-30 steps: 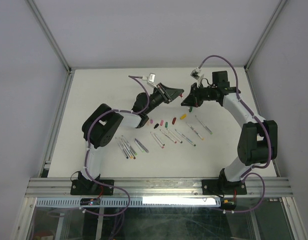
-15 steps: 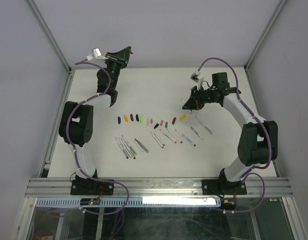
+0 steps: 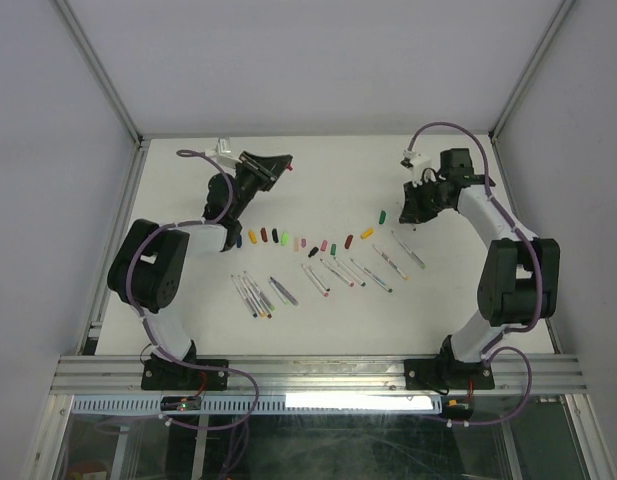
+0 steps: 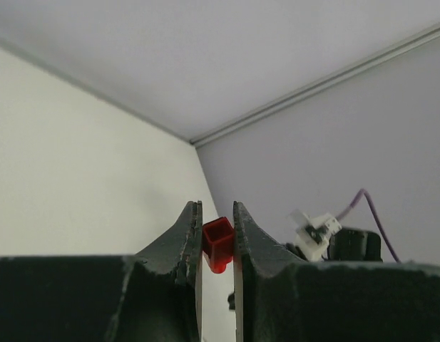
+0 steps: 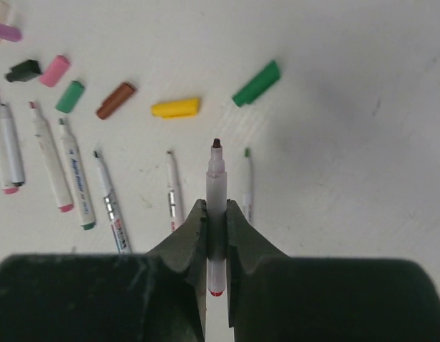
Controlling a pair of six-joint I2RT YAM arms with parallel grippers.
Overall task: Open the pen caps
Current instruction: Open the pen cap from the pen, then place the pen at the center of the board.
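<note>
We take in the white table (image 3: 338,170) first, with the left arm (image 3: 148,270) reaching toward its 11 o'clock corner and the right arm (image 3: 513,275) bent toward 1 o'clock. The left gripper (image 4: 217,211) is pinched tight on a red cap (image 4: 218,246). The cap's open square mouth faces 12 o'clock in the wrist view, and its lower end shows between the fingers (image 4: 184,242). The right gripper (image 5: 216,208) is clamped on an uncapped pen barrel (image 5: 217,174), tip toward 12 o'clock, its middle visible between the jaws. Loose pens (image 3: 358,268) lie at 7 o'clock of that gripper in the overhead view. A row of pen caps (image 3: 278,237) lies on the table between the arms. In the right wrist view a green cap (image 5: 256,83) sits at 1 o'clock of the tip and a yellow cap (image 5: 176,107) at 11 o'clock. The caps at far left are cut off by the frame edge.
</note>
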